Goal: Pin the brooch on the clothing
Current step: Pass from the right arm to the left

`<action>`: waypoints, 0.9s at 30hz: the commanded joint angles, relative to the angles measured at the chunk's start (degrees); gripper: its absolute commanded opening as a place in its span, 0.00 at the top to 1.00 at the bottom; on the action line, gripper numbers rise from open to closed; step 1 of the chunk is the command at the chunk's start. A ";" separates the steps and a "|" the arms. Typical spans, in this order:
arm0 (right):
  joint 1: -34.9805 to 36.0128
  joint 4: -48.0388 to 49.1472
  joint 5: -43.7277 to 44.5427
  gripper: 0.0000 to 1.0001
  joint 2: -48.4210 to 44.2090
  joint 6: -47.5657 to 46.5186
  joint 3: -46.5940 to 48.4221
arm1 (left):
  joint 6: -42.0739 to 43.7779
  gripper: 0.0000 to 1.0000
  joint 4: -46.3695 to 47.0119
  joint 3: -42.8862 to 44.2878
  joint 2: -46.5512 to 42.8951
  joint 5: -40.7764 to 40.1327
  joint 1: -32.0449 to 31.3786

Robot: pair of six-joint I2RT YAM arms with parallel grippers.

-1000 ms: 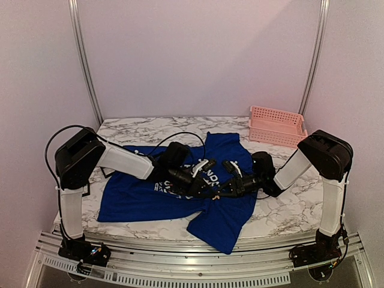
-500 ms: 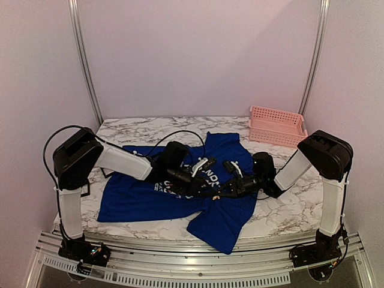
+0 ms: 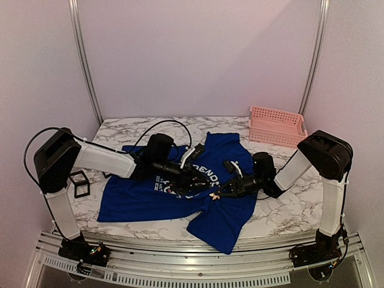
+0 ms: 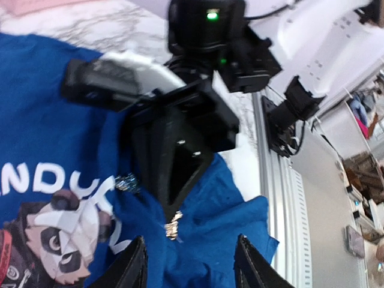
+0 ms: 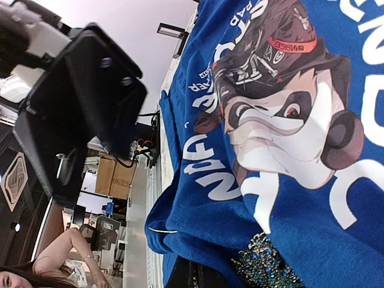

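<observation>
The clothing (image 3: 150,198), a royal-blue T-shirt, lies crumpled on the marble table, its panda print (image 5: 282,102) facing up. The brooch (image 5: 264,267) is a sparkly blue-green piece with a gold part (image 4: 173,227), sitting at a raised fold of the shirt. My right gripper (image 4: 171,207) is shut on the brooch at that fold; in its own view only the jaw roots (image 5: 201,281) show. A thin silver pin (image 5: 162,230) pokes out of the fold. My left gripper (image 4: 195,267) stands open a little short of the fold, over blue fabric, with nothing held.
A pink slotted basket (image 3: 276,125) sits at the table's back right. A small black square frame (image 3: 78,183) lies on the marble by the left arm. The metal rail (image 4: 273,198) at the table's front edge runs close to the shirt's hanging sleeve.
My left gripper has opened and drawn back to the left, away from the fold. The left arm's elbow swung left too. The right gripper has stayed shut in place.
</observation>
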 commanded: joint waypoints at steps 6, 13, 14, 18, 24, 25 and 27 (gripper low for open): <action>-0.32 0.99 1.19 1.00 0.89 -2.22 -0.21 | -12.11 0.48 13.09 -5.88 5.69 -8.25 1.74; -0.32 -0.13 1.30 1.00 0.61 -3.35 -0.01 | -20.12 0.66 22.13 -7.20 8.96 -6.58 1.26; -0.38 -0.08 1.30 1.00 0.54 -3.31 -0.01 | -20.73 0.66 23.34 -7.38 9.40 -6.79 1.04; -0.39 -0.08 1.05 1.00 0.59 -3.37 0.49 | -23.72 0.66 24.59 -6.55 11.54 -6.68 -0.79; -0.34 0.00 1.91 1.00 -0.67 -4.17 0.35 | -23.52 0.66 23.47 -8.20 11.40 -6.90 -1.66; -0.38 0.49 1.84 1.00 -0.77 -4.25 0.33 | -23.23 0.65 23.00 -8.25 11.39 -7.38 -1.94; -0.32 1.71 1.62 1.00 -0.74 -3.94 0.17 | -23.47 0.66 23.10 -8.38 11.51 -8.47 -2.39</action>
